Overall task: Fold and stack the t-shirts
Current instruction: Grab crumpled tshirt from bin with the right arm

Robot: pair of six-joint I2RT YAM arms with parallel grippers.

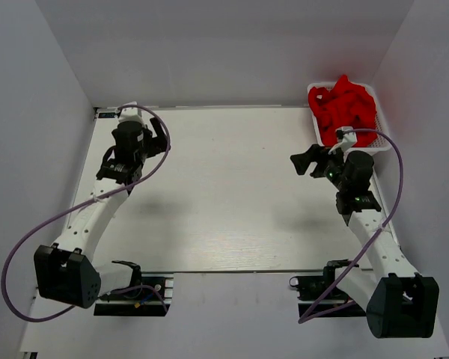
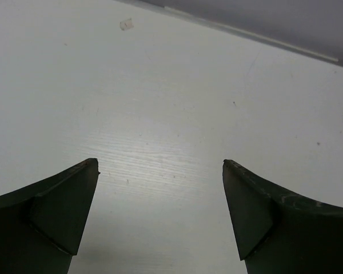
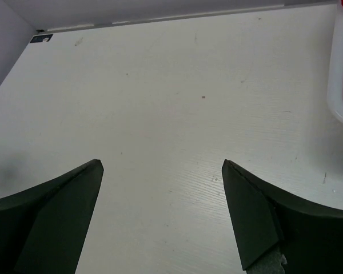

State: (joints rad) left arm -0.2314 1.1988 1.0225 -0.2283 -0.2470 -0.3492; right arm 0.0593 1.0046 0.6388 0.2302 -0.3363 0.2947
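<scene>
T-shirts (image 1: 346,108) lie bunched in basket (image 1: 382,146), beyond both open jaws.

Both arms share one build: a black block-shaped base housing, a long white link, then black joint housings toward the wrist. The left arm (image 1: 97,213) carries a purple cable that loops wide from its base to its wrist; the right arm (image 1: 374,239) has a matching purple cable. The left gripper (image 2: 160,217) and right gripper (image 3: 163,217) have dark, matte, wedge-shaped fingers tapering to blunt tips, with scuffed edges.
</scene>
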